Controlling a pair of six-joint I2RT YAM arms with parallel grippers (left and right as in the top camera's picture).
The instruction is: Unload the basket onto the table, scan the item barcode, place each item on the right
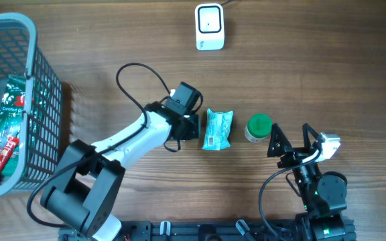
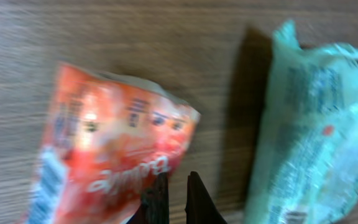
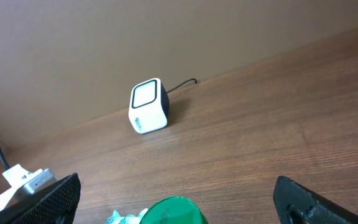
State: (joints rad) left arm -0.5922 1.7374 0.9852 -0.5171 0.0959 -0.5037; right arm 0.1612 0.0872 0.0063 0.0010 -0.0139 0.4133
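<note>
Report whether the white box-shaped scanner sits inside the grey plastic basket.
No, the white box-shaped scanner stands on the wooden table, well apart from the grey plastic basket.

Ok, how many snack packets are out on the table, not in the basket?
2: an orange packet lying by the left gripper, a teal packet just beside it. The left arm may hide others.

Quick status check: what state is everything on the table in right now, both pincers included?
orange packet: lying down, blurred.
left pincer: shut at its edge; grip unclear.
right pincer: open, empty.
teal packet: flat, white label up.
green-lidded jar: upright, lid on.
scanner: standing, cable attached.
basket: upright, holds packets.
</note>
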